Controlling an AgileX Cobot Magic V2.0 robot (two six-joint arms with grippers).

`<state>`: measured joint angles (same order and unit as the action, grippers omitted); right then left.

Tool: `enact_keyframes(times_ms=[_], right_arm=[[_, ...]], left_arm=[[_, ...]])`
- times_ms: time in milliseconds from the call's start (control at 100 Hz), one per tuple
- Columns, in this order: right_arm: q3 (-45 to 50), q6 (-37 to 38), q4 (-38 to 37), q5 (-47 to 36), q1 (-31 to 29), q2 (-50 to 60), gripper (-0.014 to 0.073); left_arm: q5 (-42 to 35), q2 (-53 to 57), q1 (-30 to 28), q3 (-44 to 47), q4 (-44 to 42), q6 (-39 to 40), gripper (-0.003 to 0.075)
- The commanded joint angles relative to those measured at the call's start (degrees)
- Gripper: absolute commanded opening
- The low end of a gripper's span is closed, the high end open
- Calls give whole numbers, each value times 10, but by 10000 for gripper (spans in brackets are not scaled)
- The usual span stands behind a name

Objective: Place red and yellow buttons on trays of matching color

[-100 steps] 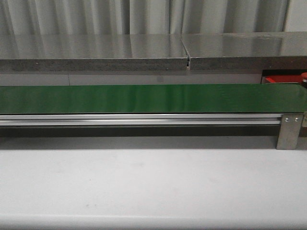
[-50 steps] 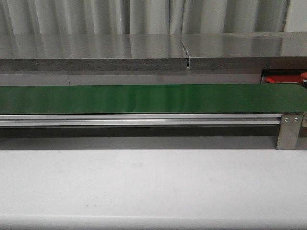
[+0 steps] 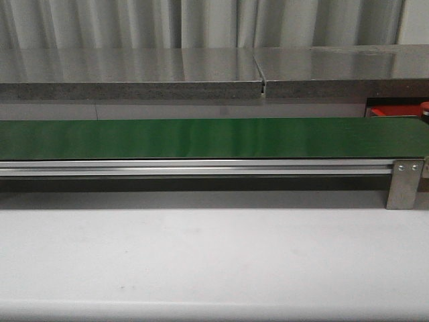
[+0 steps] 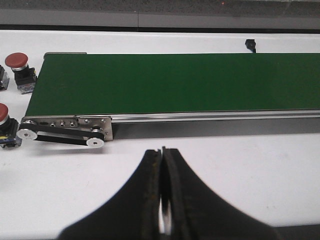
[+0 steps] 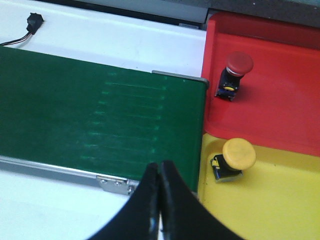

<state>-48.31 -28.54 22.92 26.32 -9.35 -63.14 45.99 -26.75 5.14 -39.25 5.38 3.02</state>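
1. Grippers were both clenched on nothing: the left gripper (image 4: pixel 161 155) and the right gripper (image 5: pixel 160 170) each had fingers pressed together above the green belt (image 3: pixel 214 137).
2. The red tray (image 5: pixel 280 105) sat at the belt's end and held one red button (image 5: pixel 235 72).
3. The yellow tray (image 5: pixel 270 200) lay just beside it, holding a yellow button (image 5: pixel 235 157).
4. Two more red buttons (image 4: pixel 19 70) stood on the white table (image 4: pixel 250 175) past the belt's other end.

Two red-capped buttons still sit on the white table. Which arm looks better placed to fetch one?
Probably the left: its shut gripper faces the belt end where both red-capped buttons stand. The right gripper sees the trays.
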Motion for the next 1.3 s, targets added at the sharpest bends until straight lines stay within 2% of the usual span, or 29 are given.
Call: enact_keyframes(times_ms=[0, 280, 590, 1020, 1290], right_arm=[[13, -8, 1, -42, 3, 45, -74], [93, -8, 1, -61, 35, 177, -74], [141, -8, 6, -27, 35, 303, -74], [144, -8, 7, -1, 35, 315, -74], [144, -8, 7, -1, 35, 315, -74]], left_arm=[[-39, -3, 5, -14, 3, 0, -20], [-39, -3, 5, -14, 3, 0, -20], [-39, -3, 5, -14, 3, 0, -20], [-40, -12, 5, -14, 11, 1, -20], [-77, -77, 3, -15, -5, 55, -20]])
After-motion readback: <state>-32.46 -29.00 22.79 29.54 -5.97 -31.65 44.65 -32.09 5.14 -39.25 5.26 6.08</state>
